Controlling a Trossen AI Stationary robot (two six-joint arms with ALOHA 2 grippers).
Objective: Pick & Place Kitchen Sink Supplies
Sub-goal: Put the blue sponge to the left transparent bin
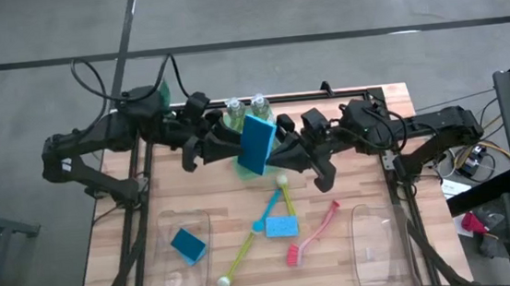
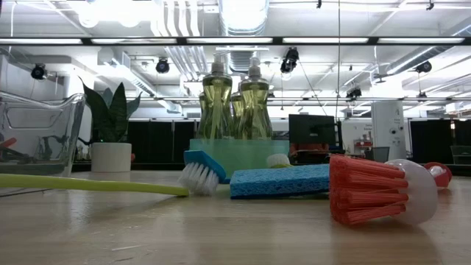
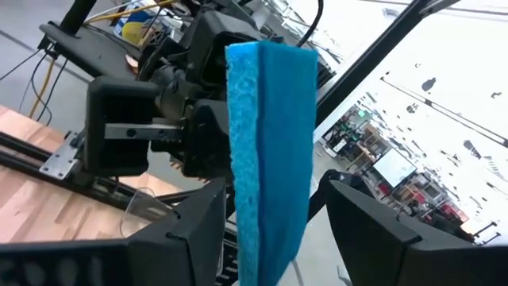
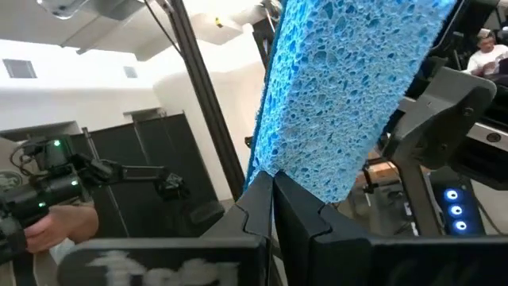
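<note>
Two grippers are seen at one blue sponge (image 1: 255, 143), which is held upright in the air above the middle of the table (image 1: 194, 190). The lower edge of this sponge is touched by the right gripper (image 4: 274, 187), whose fingers are fully shut with none of the sponge's thickness between them. The left gripper (image 3: 275, 191) is set around the same sponge from the opposite side. Its fingers (image 3: 198, 226) are spread wide, one to each face, and a gap is visible between the sponge and at least one of them.

Directly behind the two grippers, toward the table's far edge, the clear bottles (image 2: 235, 103) of yellow-green liquid are stood together in a translucent green tray (image 2: 243, 151). A potted plant (image 2: 110, 125) is placed beyond the left gripper, near the far left corner.

Below the grippers, toward the near edge, the remaining supplies are laid on the wood. A second sponge (image 1: 281, 225) lies flat almost straight beneath the held one, with a yellow brush (image 1: 287, 198) and a blue brush (image 1: 267, 207) touching or just beside it. A red brush (image 1: 314, 235) is laid on the right gripper's side of it, and a yellow-green brush (image 1: 239, 258) on the left gripper's side. A third sponge (image 1: 188, 245) is found inside the clear bin (image 1: 167, 278) below the left gripper; another clear bin (image 1: 387, 275) is set below the right gripper.
</note>
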